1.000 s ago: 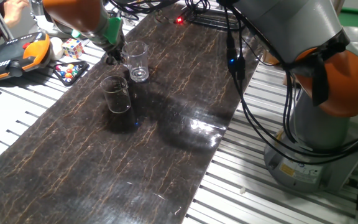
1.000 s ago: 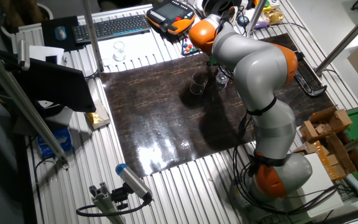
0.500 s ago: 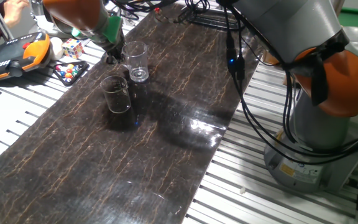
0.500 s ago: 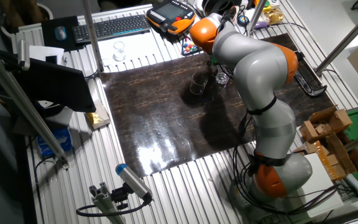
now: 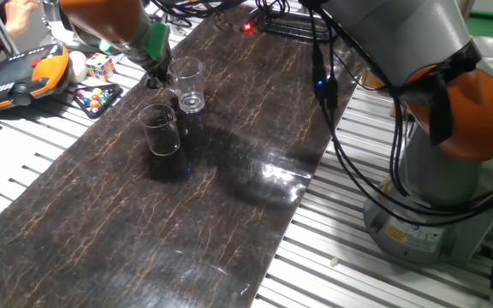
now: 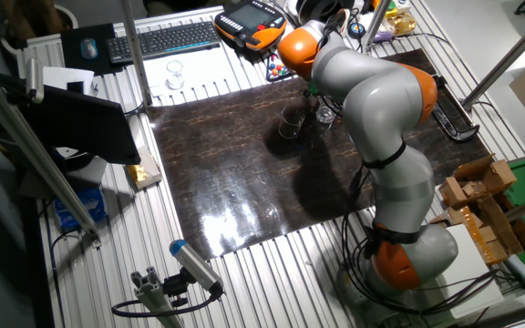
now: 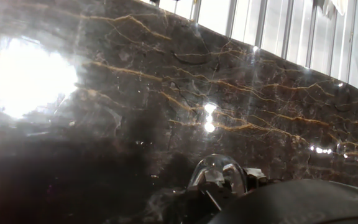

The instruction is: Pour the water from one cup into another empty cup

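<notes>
Dark marbled slab (image 5: 229, 162) covers the slatted desk (image 5: 24, 162); claw (image 5: 157, 75), grip unclear, hovers just beside the tumbler (image 5: 190, 85).

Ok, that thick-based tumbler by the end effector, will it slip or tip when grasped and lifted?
The tumbler is smooth clear glass, so probably slippery and breakable. Its thick base suggests it is heavy for its size and stands steadily. The tapered cup stands close, so a sideways nudge could knock it.
</notes>
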`<state>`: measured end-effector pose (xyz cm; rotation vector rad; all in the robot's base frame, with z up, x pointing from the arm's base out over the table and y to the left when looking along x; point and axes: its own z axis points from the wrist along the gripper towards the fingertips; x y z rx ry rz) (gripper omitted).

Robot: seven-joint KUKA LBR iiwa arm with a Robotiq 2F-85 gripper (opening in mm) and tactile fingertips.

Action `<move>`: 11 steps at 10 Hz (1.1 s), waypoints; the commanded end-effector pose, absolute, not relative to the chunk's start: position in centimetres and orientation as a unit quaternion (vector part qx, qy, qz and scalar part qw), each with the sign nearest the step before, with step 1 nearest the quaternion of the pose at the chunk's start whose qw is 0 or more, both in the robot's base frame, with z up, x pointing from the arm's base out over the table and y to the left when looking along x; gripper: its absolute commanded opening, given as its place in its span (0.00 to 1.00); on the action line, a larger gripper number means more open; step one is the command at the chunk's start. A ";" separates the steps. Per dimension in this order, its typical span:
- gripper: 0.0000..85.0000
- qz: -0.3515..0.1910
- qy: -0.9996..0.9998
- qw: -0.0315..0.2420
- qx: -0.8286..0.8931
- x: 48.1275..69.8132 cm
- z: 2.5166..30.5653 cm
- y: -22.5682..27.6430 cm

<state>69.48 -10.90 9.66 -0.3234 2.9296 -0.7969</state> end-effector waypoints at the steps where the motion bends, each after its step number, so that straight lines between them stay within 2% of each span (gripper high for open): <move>1: 0.01 -0.262 0.958 0.046 -0.106 69.5 9.9 -10.9; 7: 0.01 -0.272 0.955 0.047 -0.112 69.5 10.1 -10.6; 11: 0.01 -0.284 0.950 0.034 -0.126 69.6 10.2 -10.5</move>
